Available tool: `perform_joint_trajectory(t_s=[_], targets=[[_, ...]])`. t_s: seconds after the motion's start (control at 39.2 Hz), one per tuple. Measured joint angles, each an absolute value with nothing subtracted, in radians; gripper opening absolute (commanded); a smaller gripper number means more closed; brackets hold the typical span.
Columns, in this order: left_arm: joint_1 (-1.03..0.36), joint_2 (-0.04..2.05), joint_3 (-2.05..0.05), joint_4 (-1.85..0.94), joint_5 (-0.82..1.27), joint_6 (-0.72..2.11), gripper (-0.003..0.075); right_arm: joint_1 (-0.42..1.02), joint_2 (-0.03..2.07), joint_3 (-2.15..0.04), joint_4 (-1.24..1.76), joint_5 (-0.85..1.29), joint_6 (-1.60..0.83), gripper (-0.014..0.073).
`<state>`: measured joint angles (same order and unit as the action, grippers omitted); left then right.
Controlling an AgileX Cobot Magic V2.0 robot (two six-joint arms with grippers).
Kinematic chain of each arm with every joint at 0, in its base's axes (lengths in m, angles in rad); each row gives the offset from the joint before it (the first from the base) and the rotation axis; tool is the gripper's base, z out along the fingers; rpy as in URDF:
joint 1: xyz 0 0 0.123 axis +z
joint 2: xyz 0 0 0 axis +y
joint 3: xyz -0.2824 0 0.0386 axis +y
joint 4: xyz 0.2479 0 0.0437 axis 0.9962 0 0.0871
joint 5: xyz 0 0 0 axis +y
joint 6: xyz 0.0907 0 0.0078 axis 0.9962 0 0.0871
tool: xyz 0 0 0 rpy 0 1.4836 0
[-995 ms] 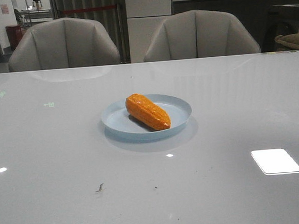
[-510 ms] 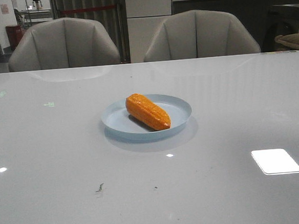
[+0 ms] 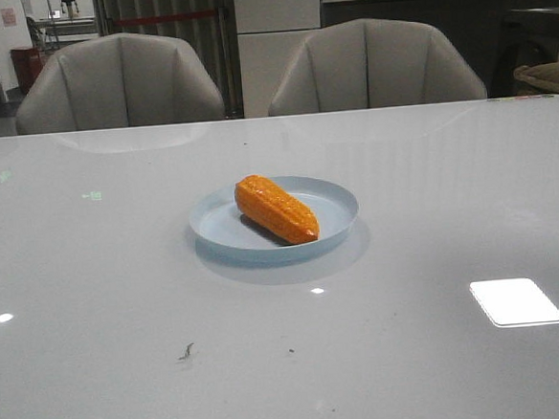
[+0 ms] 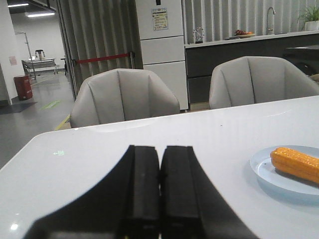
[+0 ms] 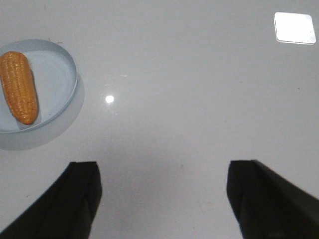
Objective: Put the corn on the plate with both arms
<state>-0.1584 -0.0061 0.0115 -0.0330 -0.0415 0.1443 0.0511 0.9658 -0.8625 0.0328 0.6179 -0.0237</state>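
The orange corn (image 3: 277, 208) lies on the pale blue plate (image 3: 336, 198) near the middle of the white table, tapered end toward the front right. Neither arm shows in the front view. In the left wrist view my left gripper (image 4: 160, 154) is shut and empty, well above the table, with the plate (image 4: 264, 174) and the corn (image 4: 296, 163) apart from it. In the right wrist view my right gripper (image 5: 162, 174) is open and empty above bare table, and the corn (image 5: 19, 85) lies on the plate (image 5: 67, 84) well away from the fingertips.
Two grey chairs (image 3: 122, 81) (image 3: 370, 64) stand behind the table's far edge. A flat white square object lies on the table at the front right. Small dark specks (image 3: 186, 351) mark the table near the front.
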Motion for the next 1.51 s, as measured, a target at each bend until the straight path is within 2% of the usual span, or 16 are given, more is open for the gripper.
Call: perform_joint_trajectory(t_s=[0.1,0.43,0.99,1.35,1.51], targets=[[-0.158,-0.006,0.011,-0.033,-0.042,0.144,0.0094,0.051,0.944,-0.824,0.027,0.586,-0.024,0.0486],[-0.158,-0.006,0.011,-0.033,-0.042,0.144,0.0094,0.051,0.698,-0.644,0.025,0.392,-0.024,0.0043],[-0.158,-0.006,0.011,-0.033,-0.042,0.144,0.0094,0.051,0.029,-0.329,0.025,0.313,-0.024,0.0057],[-0.158,-0.006,0.011,-0.033,-0.042,0.144,0.0094,0.051,-0.013,-0.005,0.048,0.181,-0.020,0.0057],[-0.158,-0.006,0.011,-0.033,-0.042,0.144,0.0094,0.051,-0.013,0.027,0.048,0.201,-0.020,0.0057]])
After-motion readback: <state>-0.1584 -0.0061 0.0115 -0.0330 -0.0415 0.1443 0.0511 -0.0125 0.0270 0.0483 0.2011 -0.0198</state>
